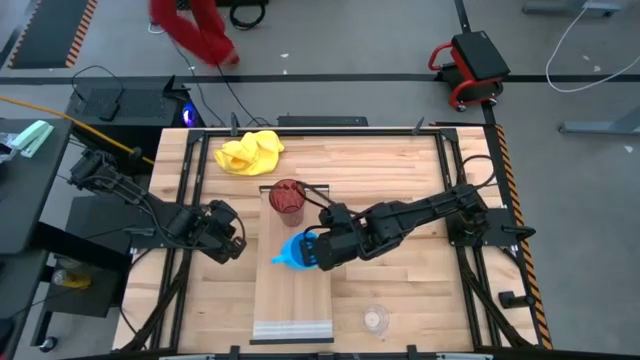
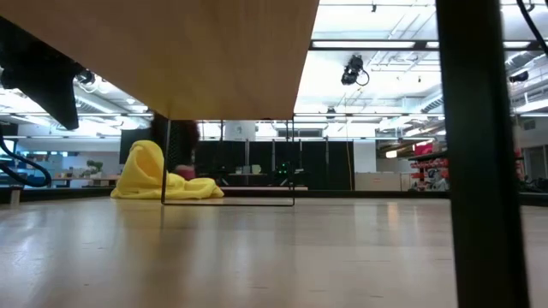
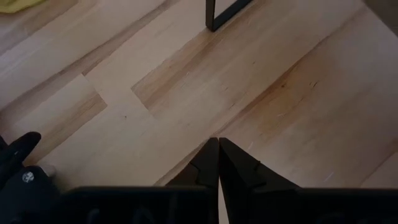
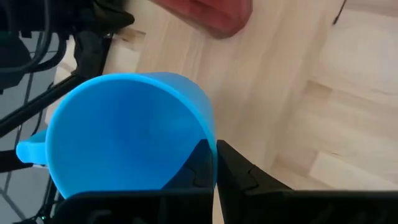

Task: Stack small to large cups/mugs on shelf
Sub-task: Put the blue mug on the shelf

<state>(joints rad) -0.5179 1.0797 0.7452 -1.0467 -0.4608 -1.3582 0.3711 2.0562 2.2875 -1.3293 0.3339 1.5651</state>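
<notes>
1. The small clear glass cup (image 1: 376,319) stands alone on the wooden counter (image 1: 400,170), near its front edge and just beside the long pale wooden shelf (image 1: 292,300).
2. In the air over the shelf's middle, the right gripper (image 1: 318,250) pinches the wall of the bright blue handled mug (image 1: 296,250), one finger inside the rim, one outside.
3. The left gripper (image 1: 228,240) hovers over the counter left of the shelf, fingers pressed together on nothing.
4. The tall dark red ribbed tumbler (image 1: 287,199) stands upright at the shelf's far end.
5. A crumpled yellow cloth (image 1: 249,152) lies farthest back.
</notes>
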